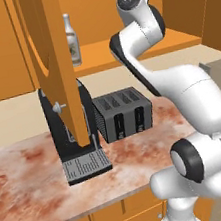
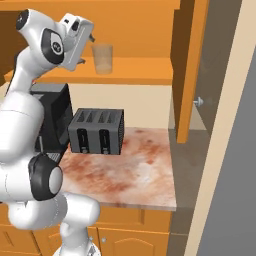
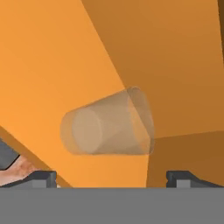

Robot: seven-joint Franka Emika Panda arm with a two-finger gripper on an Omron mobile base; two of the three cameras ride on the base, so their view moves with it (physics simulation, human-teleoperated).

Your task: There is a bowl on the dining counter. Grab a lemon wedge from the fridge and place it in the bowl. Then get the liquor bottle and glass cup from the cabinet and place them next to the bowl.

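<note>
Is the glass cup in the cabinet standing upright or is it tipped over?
Upright. In the right base view the glass cup stands on the cabinet shelf with its mouth upward. It looks sideways in the hand view because that camera is rolled.

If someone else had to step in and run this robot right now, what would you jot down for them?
Gripper: fingers wide open, holding nothing, raised to the open cabinet and aimed at the glass cup.
Glass cup: upright on the cabinet shelf, untouched.
Liquor bottle: on the same shelf, behind the open door.
Done: cabinet opened. Lemon and bowl can't be judged from here.
Left: grab the cup, then the bottle, and set both beside the bowl.
</note>
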